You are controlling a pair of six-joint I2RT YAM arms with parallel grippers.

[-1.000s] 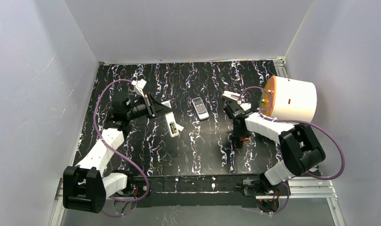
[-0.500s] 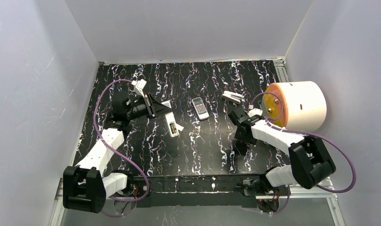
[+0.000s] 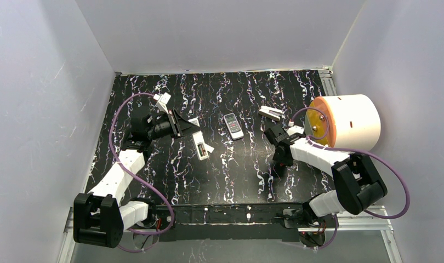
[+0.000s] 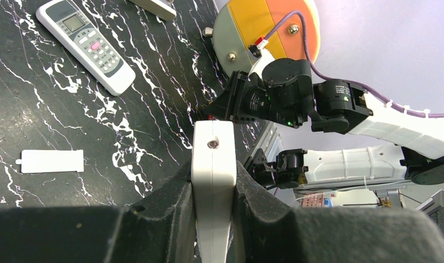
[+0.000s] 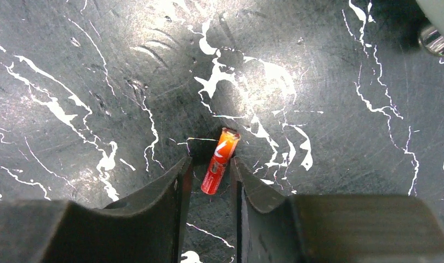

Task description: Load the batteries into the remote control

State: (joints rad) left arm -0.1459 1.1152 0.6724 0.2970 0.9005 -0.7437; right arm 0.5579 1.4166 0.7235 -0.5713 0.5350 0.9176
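The battery (image 5: pixel 218 159), a slim red-orange cylinder, lay on the black table (image 5: pixel 329 82), pointing toward 1 o'clock, between the narrowly parted, unclamped fingers of the right gripper (image 5: pixel 210 162). Bare table surrounded it. The left gripper (image 4: pixel 211 172) clamped a white remote (image 4: pixel 211 145).

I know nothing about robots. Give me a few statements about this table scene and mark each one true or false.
1. The left gripper clamps a white remote. True.
2. A red battery lies between the fingers of the right gripper. True.
3. That battery sits inside the clamped remote. False: it lies on the table.
4. The other remote lies buttons down. False: its buttons and screen face up.
5. The drum stands on the left arm's side. False: it is on the right arm's side.
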